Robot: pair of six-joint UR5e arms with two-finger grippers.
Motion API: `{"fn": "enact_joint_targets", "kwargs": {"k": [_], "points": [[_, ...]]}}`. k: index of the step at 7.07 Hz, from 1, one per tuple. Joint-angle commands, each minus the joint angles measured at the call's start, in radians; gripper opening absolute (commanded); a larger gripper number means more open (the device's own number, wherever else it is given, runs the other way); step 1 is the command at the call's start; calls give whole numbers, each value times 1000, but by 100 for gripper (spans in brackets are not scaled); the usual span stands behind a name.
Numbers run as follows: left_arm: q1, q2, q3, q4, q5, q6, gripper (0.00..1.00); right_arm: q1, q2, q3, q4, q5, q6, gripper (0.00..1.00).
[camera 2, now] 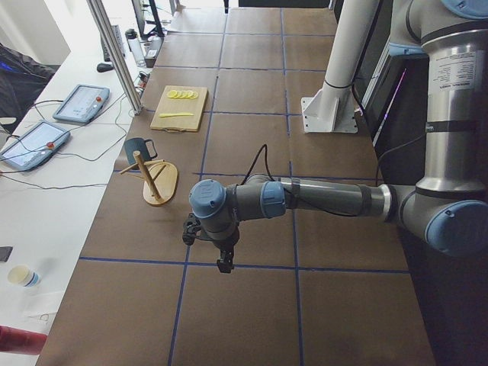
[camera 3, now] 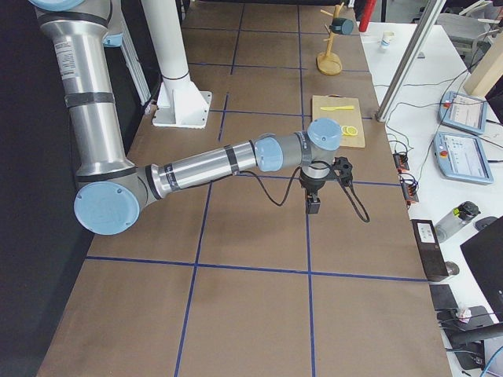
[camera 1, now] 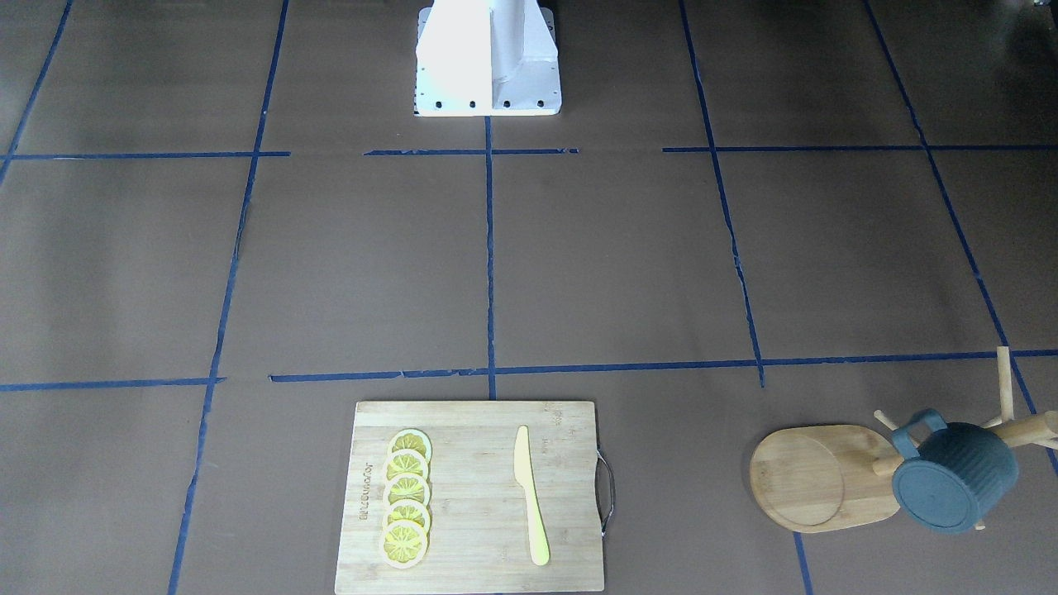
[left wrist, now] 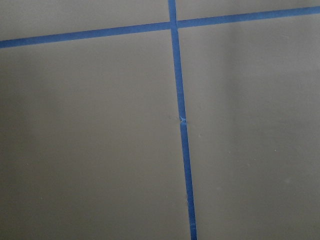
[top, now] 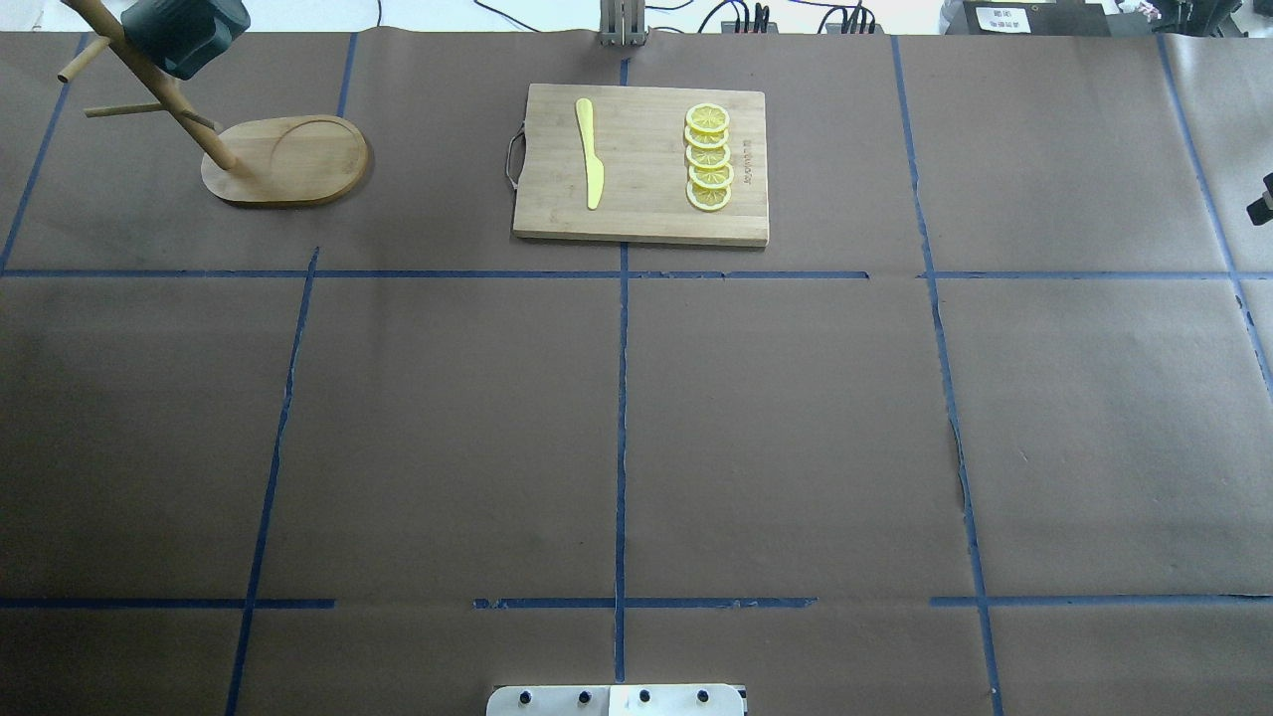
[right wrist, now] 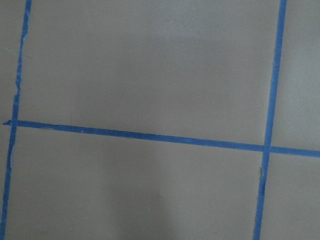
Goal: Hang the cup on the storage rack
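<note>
The dark teal-grey ribbed cup sits with its mouth over a peg of the wooden storage rack, at the table's far edge on my left. Both also show in the overhead view, the cup above the rack's oval base. My left gripper shows only in the exterior left view, pointing down over bare table well away from the rack; it is open. My right gripper shows only in the exterior right view, pointing down over the table; it is open. Both wrist views show only brown paper and blue tape.
A bamboo cutting board with several lemon slices and a yellow knife lies at the far middle of the table. The white robot base stands at the near edge. Blue tape lines grid the brown table cover.
</note>
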Motion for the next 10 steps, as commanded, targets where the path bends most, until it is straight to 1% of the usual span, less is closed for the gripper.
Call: {"fn": "enact_joint_targets", "kwargs": {"k": [1, 2, 3, 4, 5, 8, 10], "points": [[-2, -10, 30, -22, 2, -3, 100, 47, -78, 0, 2, 38, -82, 100], [-2, -11, 33, -22, 2, -3, 100, 55, -120, -3, 4, 34, -93, 100], [-2, -13, 33, -21, 3, -5, 100, 95, -155, -17, 4, 32, -174, 100], [-2, -13, 33, -20, 3, -5, 100, 132, -161, -67, 4, 32, -260, 100], [-2, -13, 33, -22, 3, -5, 100, 143, -160, -96, 4, 28, -305, 100], [-2, -13, 32, -22, 3, -2, 100, 181, -163, -106, 4, 5, -301, 100], [-3, -11, 33, -22, 3, 1, 100, 221, -161, -138, 4, 5, -296, 100]]}}
